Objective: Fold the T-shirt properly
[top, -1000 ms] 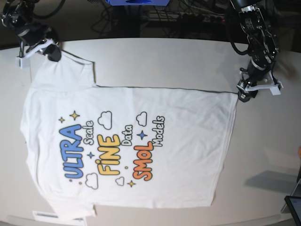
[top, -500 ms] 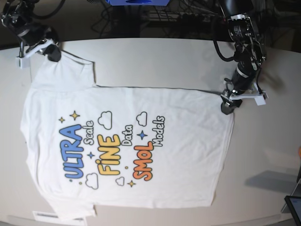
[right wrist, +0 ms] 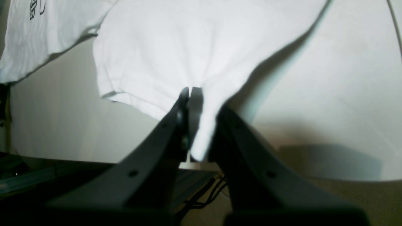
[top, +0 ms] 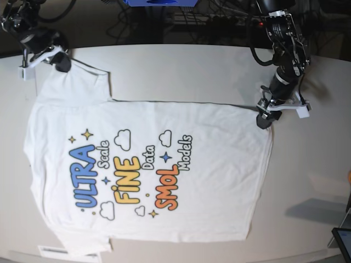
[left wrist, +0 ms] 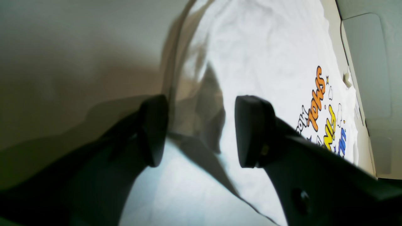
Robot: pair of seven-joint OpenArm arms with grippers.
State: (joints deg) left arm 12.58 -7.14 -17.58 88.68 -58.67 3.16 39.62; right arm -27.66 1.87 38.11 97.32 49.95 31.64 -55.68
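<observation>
The T-shirt (top: 148, 164) lies flat on the table (top: 181, 71), print side up, its white cloth also filling the wrist views (left wrist: 267, 47) (right wrist: 157, 47). My right gripper (top: 61, 61) is at the far left corner, shut on the tip of the upper sleeve. In its wrist view the jaws (right wrist: 191, 94) pinch a fold of white cloth. My left gripper (top: 264, 119) hovers over the shirt's far right hem corner. Its fingers (left wrist: 201, 131) stand open, straddling the cloth's edge, with nothing pinched between them.
A tablet corner (top: 343, 241) shows at the lower right, near the table's front edge. A white label (top: 55, 252) lies by the lower sleeve. Cables and a blue object (top: 156, 2) sit behind the table's far edge.
My left arm has swung leftward from beside the shirt to over its hem corner, staying open. The right gripper and the shirt have not moved.
</observation>
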